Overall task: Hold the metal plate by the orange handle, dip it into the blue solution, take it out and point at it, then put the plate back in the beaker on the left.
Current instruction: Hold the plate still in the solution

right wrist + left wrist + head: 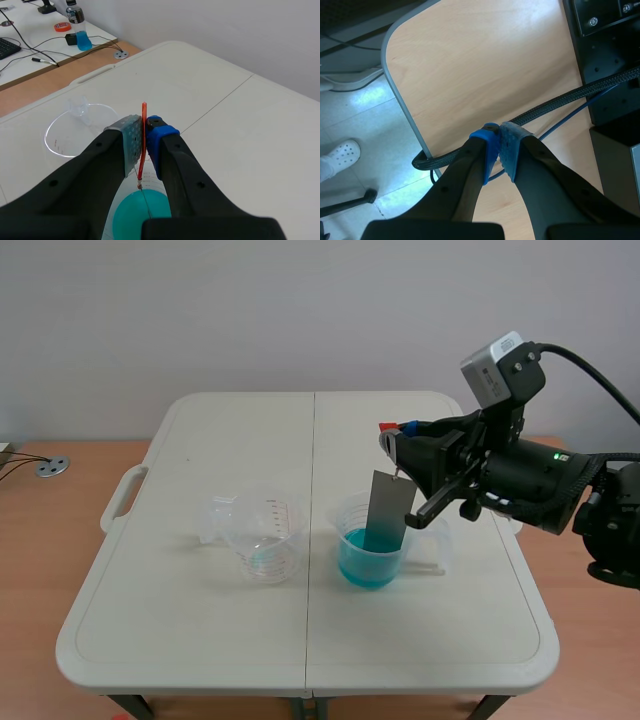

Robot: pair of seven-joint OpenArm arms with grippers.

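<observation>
- The right gripper is clenched on the orange handle, a thin strip standing upright between the two pads, with its top end poking out above the fingertips.
- In the right wrist view the same grip shows close up: the handle is pinched flat between the grey dotted pad and the blue one of the right gripper.
- The metal plate hangs from the handle straight below the fingers. Its lower end is inside the beaker that stands under the gripper.
- That beaker holds the blue solution, filling roughly its lower half. The plate's bottom edge is down in the liquid, though how deep cannot be told.
- From the right wrist camera the blue solution shows as a turquoise disc directly beneath the fingers.
- A second, clear beaker stands on the white table, well off to the side of the right fingers and apart from the first.
- It holds only a thin bluish film at its bottom. In the right wrist view its rim lies beside and ahead of the grey-padded finger.
- The left gripper is away from the table, its fingers pressed together on nothing.
- Ahead of these fingers is a wooden desk, and a braided black cable crosses just past their tips.
</observation>
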